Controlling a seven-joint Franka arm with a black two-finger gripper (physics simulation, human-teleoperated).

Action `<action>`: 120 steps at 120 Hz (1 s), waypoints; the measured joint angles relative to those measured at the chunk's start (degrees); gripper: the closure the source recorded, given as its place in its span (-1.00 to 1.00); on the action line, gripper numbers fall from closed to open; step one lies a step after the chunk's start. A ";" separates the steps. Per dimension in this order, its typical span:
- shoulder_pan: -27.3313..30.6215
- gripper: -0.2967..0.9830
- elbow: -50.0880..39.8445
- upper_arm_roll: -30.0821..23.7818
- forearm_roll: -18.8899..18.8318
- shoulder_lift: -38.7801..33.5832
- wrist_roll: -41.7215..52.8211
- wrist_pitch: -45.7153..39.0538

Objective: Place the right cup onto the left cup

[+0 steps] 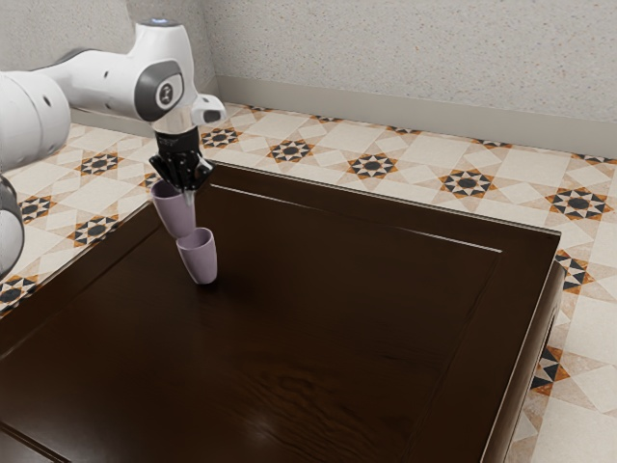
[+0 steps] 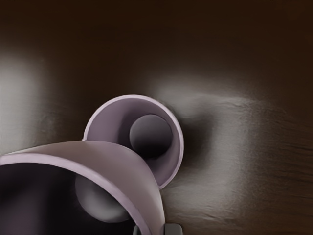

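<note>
Speckled wall and star-patterned floor lie beyond the dark wooden table, and the white arm reaches in from the exterior view's ten o'clock. Its gripper points down near the table's edge that lies toward eleven o'clock. The fingers are closed on the held cup, pinching its wall at the rim, one fingertip inside the cup and one outside, as the wrist view shows. That cup is mauve, mouth up and close to upright. The lower cup, also mauve, stands upright on the table with its mouth open. From it, in the exterior view, the held cup sits at eleven o'clock, its base near the lower cup's rim and not inside it. In the wrist view the held cup's side hides part of that rim; whether the two cups touch is impossible to tell
</note>
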State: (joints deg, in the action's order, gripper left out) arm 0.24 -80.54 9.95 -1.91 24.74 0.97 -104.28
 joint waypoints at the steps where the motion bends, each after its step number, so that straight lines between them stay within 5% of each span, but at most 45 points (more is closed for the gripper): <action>1: 0.05 0.69 0.19 -0.04 0.01 0.18 0.04 0.00; 54: 0.80 0.69 3.52 -0.73 0.89 6.72 1.58 -1.08; 85: 0.49 -0.10 2.24 -0.48 2.60 3.09 2.06 -0.39; 120: -10.71 -0.43 -10.94 1.98 2.59 -17.08 2.42 5.23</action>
State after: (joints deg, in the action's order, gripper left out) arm -10.47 -91.49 11.93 0.68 7.66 3.39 -99.05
